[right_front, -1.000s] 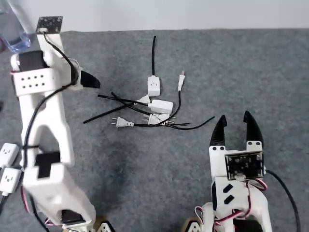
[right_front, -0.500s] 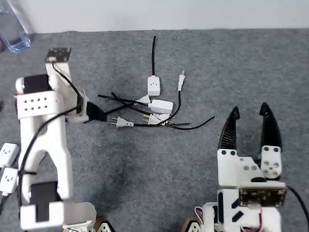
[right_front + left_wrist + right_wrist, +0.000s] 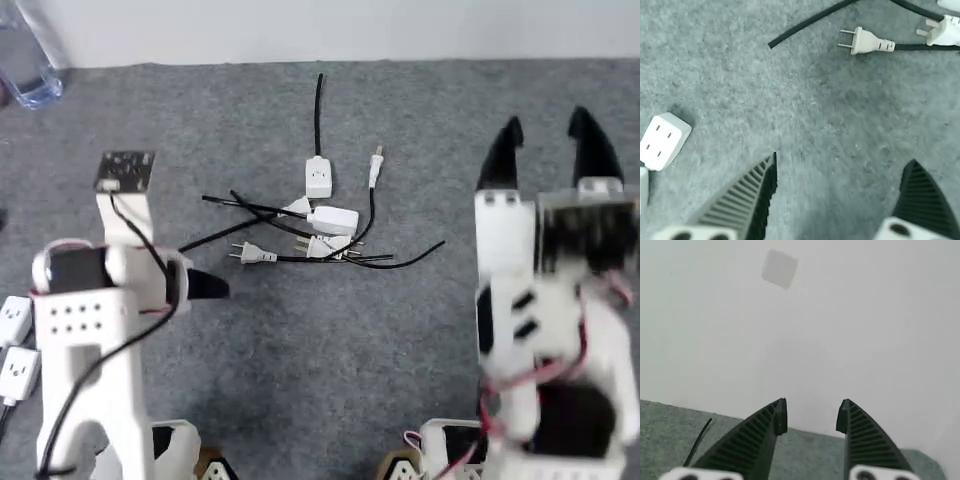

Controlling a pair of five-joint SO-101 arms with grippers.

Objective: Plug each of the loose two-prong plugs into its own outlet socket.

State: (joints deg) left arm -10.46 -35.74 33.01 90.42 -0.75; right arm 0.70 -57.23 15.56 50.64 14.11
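Note:
Several white two-prong plugs and small white sockets on black cords lie tangled mid-table: a socket, a block, a loose plug and another plug. In the left wrist view my left gripper stands open above bare carpet. The loose plug lies beyond it, and a white outlet socket lies off to one side. One black finger of that gripper points toward the tangle. My right gripper is raised at the right, open and holding nothing; it faces the back wall, fingers apart.
Two white outlet sockets lie at the table's left edge beside the left arm. A clear bottle stands at the back left corner. Grey carpet covers the table. A white wall runs along the back.
The left arm has drawn back toward the front, its gripper now near the loose plug. The right arm has lifted and swung up, so its gripper points at the back wall.

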